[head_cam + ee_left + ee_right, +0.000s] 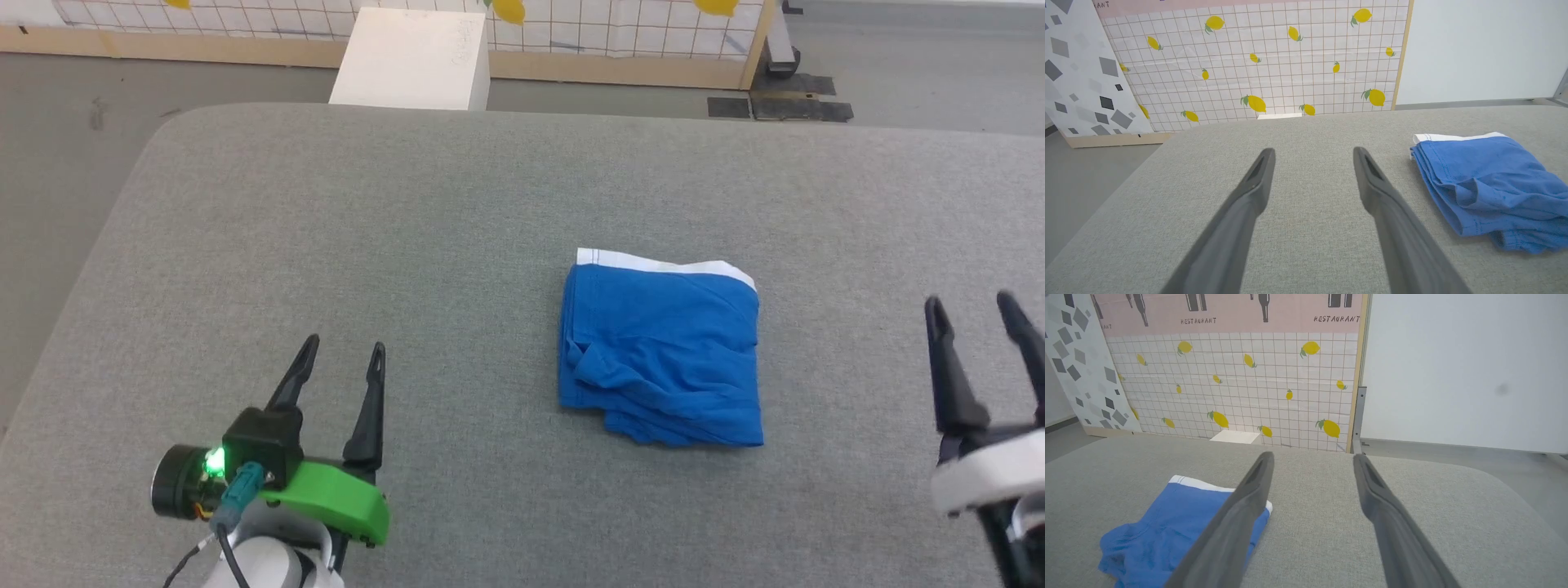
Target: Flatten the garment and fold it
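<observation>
The garment point(661, 351) lies folded into a compact blue rectangle on the grey padded table point(408, 245), its white waistband along the far edge. In the left wrist view the garment point(1490, 183) sits to the right; in the right wrist view the garment point(1167, 531) lies at the lower left, partly behind a finger. My left gripper point(341, 355) stands open near the front left, well apart from the cloth, nothing between its fingers point(1257, 179). My right gripper point(973, 306) is open at the right edge, also clear of the cloth. The printed number is hidden.
A white box point(416, 57) stands on the floor beyond the table's far edge. A lemon-patterned tiled panel point(1274, 61) rises behind it. Dark floor patches point(780, 106) lie at the back right. The table's left corner is rounded.
</observation>
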